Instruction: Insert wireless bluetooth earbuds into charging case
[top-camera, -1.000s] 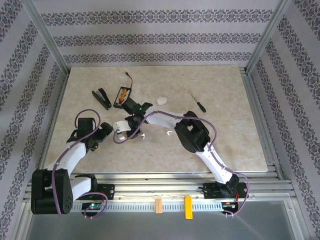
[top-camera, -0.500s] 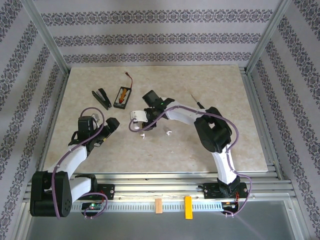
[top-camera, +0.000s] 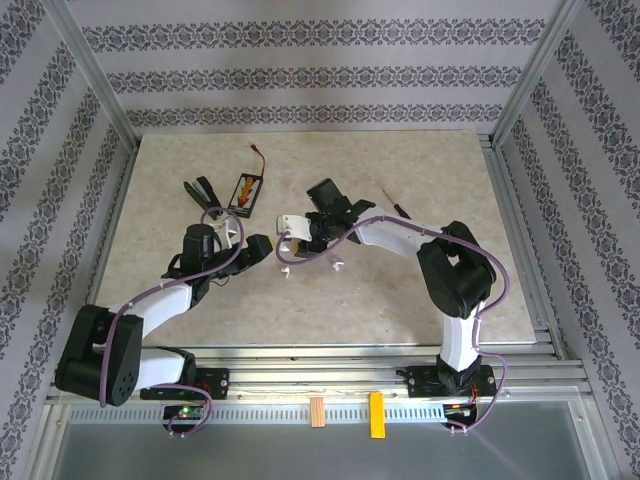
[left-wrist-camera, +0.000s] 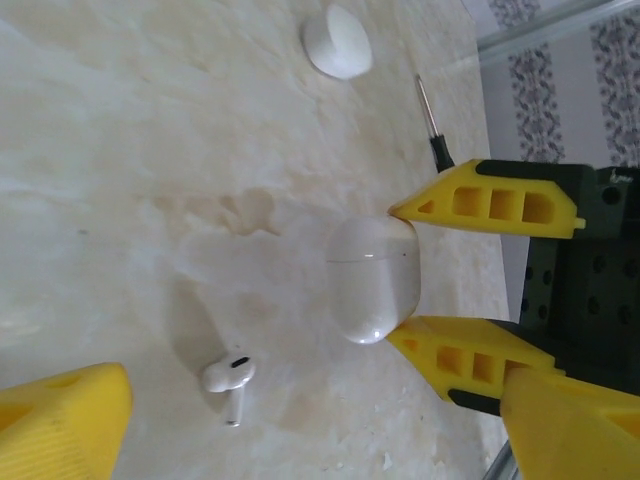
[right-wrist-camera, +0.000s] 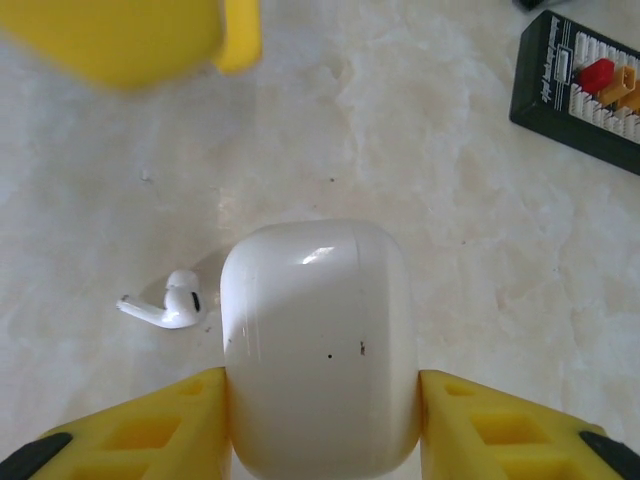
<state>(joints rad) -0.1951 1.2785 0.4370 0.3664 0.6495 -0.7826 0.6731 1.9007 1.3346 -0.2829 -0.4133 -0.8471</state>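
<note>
1 s on, R tool w/ case shifted right.

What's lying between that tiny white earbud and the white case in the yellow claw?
Nothing but bare marble tabletop: the left wrist view shows the earbud and the case apart, with only table between them.

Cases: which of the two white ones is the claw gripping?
The case clamped in the right claw, beside an earbud. The other case lies free near the screwdriver.
</note>
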